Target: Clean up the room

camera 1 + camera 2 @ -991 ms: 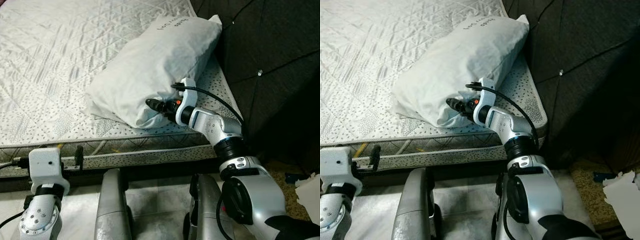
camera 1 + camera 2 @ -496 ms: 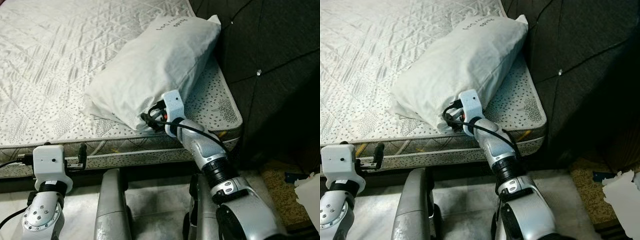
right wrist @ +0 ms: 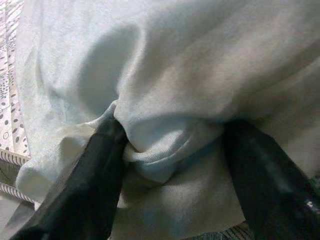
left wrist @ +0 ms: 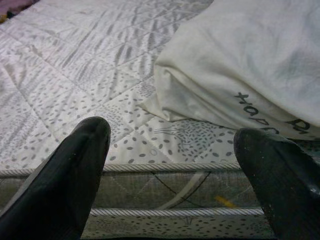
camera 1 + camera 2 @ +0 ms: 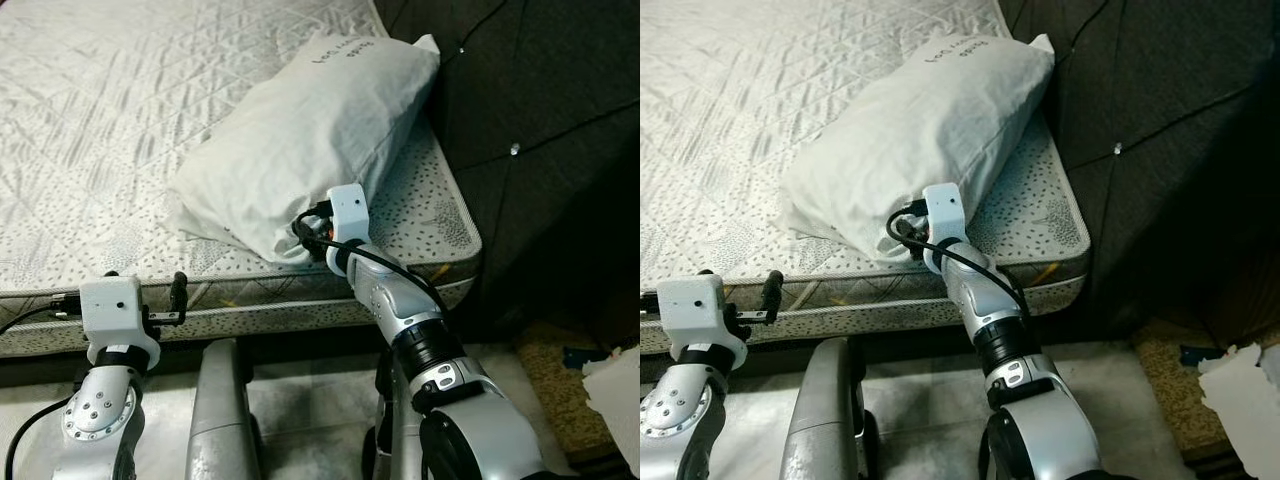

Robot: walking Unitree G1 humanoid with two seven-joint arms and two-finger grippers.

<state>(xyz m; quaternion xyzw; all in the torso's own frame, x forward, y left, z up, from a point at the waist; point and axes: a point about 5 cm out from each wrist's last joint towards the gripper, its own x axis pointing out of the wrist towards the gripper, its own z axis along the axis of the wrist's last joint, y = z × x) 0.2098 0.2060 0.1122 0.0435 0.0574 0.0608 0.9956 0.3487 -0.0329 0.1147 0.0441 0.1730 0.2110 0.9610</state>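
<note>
The right pincer is pressed into the near, lower end of the white pillow; its two black fingers stand moderately apart with a bunched fold of pillowcase gathered between them, so it is pinching the cloth rather than spanning the whole pillow; in the head views the fingertips are buried in the fabric and cannot be made out separately. The right arm rises from the robot's shoulder low in the picture and reaches up and forward over the mattress edge, its white wrist block resting against the pillow's end; a black cable loops beside the wrist.

The left pincer is spread wide, gripping nothing; its fingers frame the piped side edge of the mattress, with the pillow's corner beyond them. The left arm is bent low in front of the bed, the wrist level with the mattress side and just short of it.

The pillow lies on the quilted grey mattress near the bed's right corner, close beside the dark tufted headboard; its long axis runs diagonally, from the gripped end near the mattress edge up and away toward the headboard, where the far end bears a line of dark printed lettering; something white and crumpled lies on the floor at the far right.
</note>
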